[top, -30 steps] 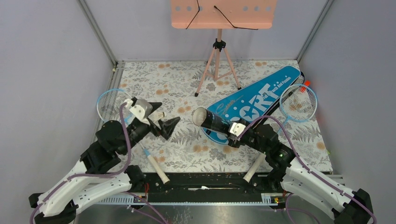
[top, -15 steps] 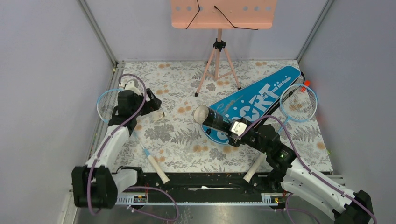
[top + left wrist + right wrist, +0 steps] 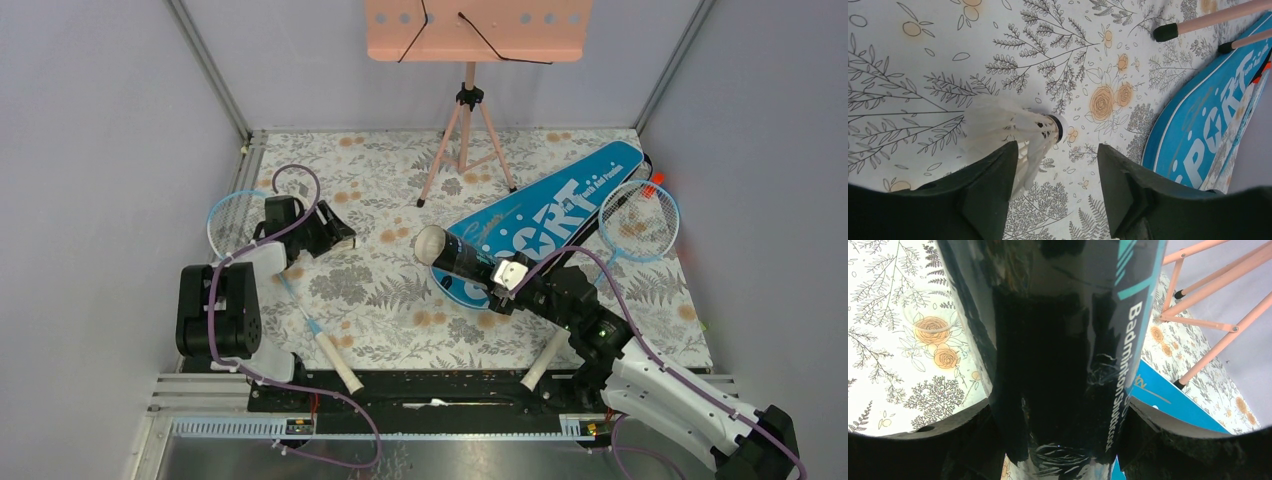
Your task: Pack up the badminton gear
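A white feather shuttlecock (image 3: 1010, 127) lies on the floral cloth, its cork (image 3: 1058, 127) pointing right. My left gripper (image 3: 1058, 170) is open low over it, and the left finger (image 3: 993, 185) touches the feathers. From above, that gripper (image 3: 328, 232) covers the shuttlecock. My right gripper (image 3: 505, 276) is shut on the black tube (image 3: 452, 254), which is tilted with its open mouth to the left; the tube (image 3: 1063, 340) fills the right wrist view. The blue bag (image 3: 545, 222) lies behind it. One racket (image 3: 232, 215) is at the left, another racket (image 3: 640, 222) at the right.
The pink tripod stand (image 3: 466, 130) is at the back centre, its feet (image 3: 1165, 32) near the bag's edge (image 3: 1208, 135). The left racket's white handle (image 3: 336, 365) and the right racket's handle (image 3: 545, 360) reach toward the near rail. Grey walls close in both sides.
My left arm has folded back and swung its gripper down onto the shuttlecock, and the jaws have narrowed. The right gripper and the tube have barely moved.
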You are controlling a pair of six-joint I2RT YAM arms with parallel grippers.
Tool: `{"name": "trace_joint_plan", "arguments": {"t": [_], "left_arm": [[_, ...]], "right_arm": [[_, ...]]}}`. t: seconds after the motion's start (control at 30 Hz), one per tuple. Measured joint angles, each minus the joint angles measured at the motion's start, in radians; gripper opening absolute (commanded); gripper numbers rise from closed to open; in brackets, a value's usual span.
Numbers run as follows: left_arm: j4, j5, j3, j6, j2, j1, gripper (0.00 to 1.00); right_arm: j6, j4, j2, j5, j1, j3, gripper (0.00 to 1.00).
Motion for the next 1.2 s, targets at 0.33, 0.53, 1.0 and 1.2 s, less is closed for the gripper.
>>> {"name": "trace_joint_plan", "arguments": {"t": [0.33,0.53,1.0,1.2], "left_arm": [[0.05,0.056,0.01,-0.017,0.033,0.0,0.39],[0.052,0.07,0.011,-0.016,0.033,0.0,0.27],[0.048,0.114,0.023,-0.022,0.019,0.0,0.0],[0.007,0.161,0.037,-0.011,-0.233,-0.021,0.0]], "right_arm": [[0.0,-0.003,0.008,0.0,0.0,0.0,0.09],[0.0,-0.003,0.01,0.0,0.0,0.0,0.09],[0.0,-0.005,0.031,0.0,0.0,0.0,0.09],[-0.001,-0.015,0.047,0.0,0.0,0.006,0.09]]}}
